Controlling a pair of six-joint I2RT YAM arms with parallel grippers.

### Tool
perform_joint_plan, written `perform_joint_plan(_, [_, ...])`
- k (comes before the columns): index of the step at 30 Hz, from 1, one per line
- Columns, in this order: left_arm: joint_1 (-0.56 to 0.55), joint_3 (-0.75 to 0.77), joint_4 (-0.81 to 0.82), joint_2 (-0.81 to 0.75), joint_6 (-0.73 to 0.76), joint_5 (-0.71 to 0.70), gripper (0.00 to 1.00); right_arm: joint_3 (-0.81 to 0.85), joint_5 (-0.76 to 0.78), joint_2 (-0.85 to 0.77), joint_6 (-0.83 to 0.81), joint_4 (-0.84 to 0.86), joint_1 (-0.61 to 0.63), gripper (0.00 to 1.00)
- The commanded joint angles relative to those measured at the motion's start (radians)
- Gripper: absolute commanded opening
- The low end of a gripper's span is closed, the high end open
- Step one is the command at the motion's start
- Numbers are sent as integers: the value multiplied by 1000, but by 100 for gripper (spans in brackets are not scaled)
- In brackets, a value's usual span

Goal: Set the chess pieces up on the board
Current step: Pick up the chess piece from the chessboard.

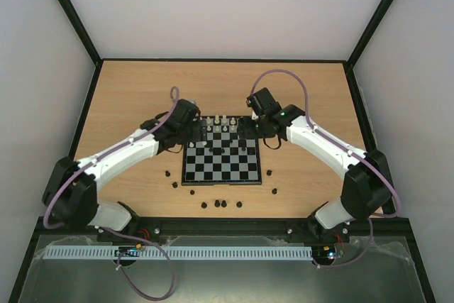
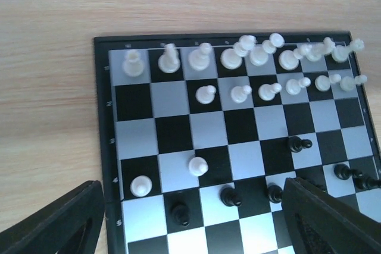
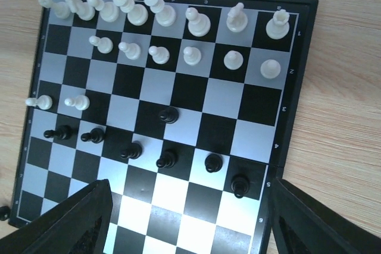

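Small square chessboard (image 1: 227,165) of glossy black and pale checks in a thin dark frame, lying flat at the middle of the light wooden tabletop (image 1: 312,104). Cream-white plastic chessmen (image 3: 199,23) fill the board's far rank. Six white pawns (image 3: 191,56) stand on the rank just in front of them, and two more (image 3: 77,102) stand two ranks nearer, towards the board's left side. Seven small black chessmen (image 3: 169,114) stand scattered across the middle ranks, all upright. Further black chessmen (image 1: 223,204) lie loose on the tabletop off the board, most of them in a loose line before its near edge and a few beside its left and right edges. They are too small in the overhead view for their kinds to be told.

The black two-finger left gripper (image 2: 190,206) hangs over the board's far-left corner. Its jaws are spread wide and nothing is between them. The matching right gripper (image 3: 189,206) hangs over the far-right corner, likewise spread and empty. Both white-shelled arms reach in from the tabletop's near edge.
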Motion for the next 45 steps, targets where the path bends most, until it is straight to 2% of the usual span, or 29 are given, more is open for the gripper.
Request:
perform_joint_plan(1, [-38, 77, -42, 102, 25, -3, 78, -18, -37, -42, 6, 36, 8, 72])
perform_joint_plan(5, [-51, 108, -50, 176, 46, 17, 62, -26, -35, -52, 5, 40, 9, 72])
perform_joint_plan(17, [-50, 136, -67, 294, 99, 17, 41, -22, -20, -40, 4, 42, 9, 72])
perform_joint_plan(19, [-49, 136, -56, 309, 104, 24, 34, -22, -18, -37, 3, 41, 9, 72])
perform_joint_plan(26, [-47, 153, -36, 353, 111, 28, 37, -22, -18, -30, 0, 41, 9, 72])
perform_joint_plan(31, [-42, 163, -36, 370, 109, 16, 45, -26, -20, -31, -1, 42, 9, 72])
perform_joint_plan(35, [-39, 166, -33, 376, 108, 15, 44, -29, -23, -30, -1, 45, 9, 72])
perform_joint_plan(45, [-35, 169, -28, 400, 114, 20, 35, -29, -21, -24, -2, 45, 10, 71])
